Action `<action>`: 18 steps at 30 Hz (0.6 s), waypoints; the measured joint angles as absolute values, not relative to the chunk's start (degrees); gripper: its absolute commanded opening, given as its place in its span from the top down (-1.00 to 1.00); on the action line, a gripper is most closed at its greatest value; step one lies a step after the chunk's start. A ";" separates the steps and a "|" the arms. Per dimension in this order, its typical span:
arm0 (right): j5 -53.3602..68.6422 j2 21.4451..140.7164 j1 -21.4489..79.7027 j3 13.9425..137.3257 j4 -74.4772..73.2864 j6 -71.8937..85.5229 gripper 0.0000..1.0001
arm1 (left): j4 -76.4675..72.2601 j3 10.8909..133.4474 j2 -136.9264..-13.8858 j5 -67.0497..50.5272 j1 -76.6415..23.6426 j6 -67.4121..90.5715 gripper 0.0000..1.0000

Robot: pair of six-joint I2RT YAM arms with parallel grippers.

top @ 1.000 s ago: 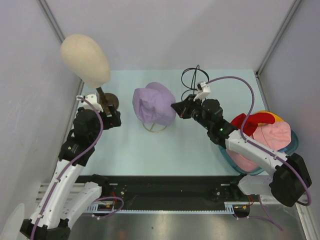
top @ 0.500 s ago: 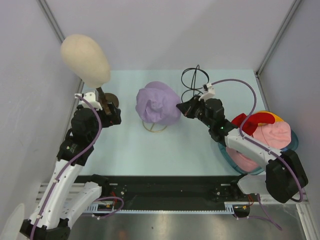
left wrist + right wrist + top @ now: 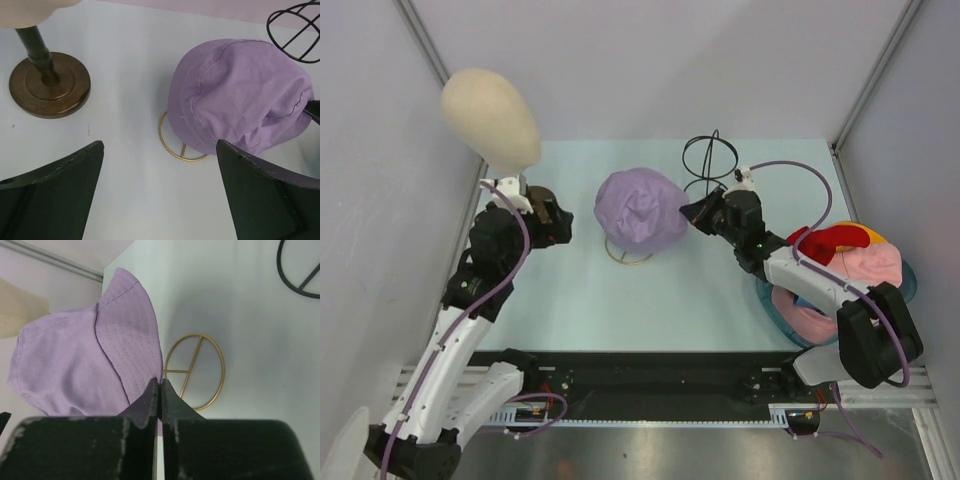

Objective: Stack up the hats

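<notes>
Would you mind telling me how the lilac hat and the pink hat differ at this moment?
The lilac hat is draped over the gold wire stand mid-table, while the pink hat lies in the teal tray at the right, beside a red hat. The right gripper is shut on the lilac hat's brim, whereas no gripper holds the pink hat. Both are soft fabric hats.

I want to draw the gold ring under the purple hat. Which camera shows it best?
The right wrist view: the gold ring shows almost whole, crossbars too. The left wrist view shows only its near arc below the lilac hat; the top view, a small sliver.
</notes>
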State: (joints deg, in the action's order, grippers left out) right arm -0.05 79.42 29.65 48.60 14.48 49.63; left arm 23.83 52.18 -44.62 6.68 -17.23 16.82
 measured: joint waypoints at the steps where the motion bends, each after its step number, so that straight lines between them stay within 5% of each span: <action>1: -0.69 79.70 29.67 48.77 14.15 50.37 1.00 | 23.16 52.16 -45.52 5.87 -17.43 17.04 -0.99; 18: -9.21 81.52 31.88 52.45 7.20 57.14 1.00 | 10.22 52.07 -57.60 -3.62 -23.64 22.22 -0.99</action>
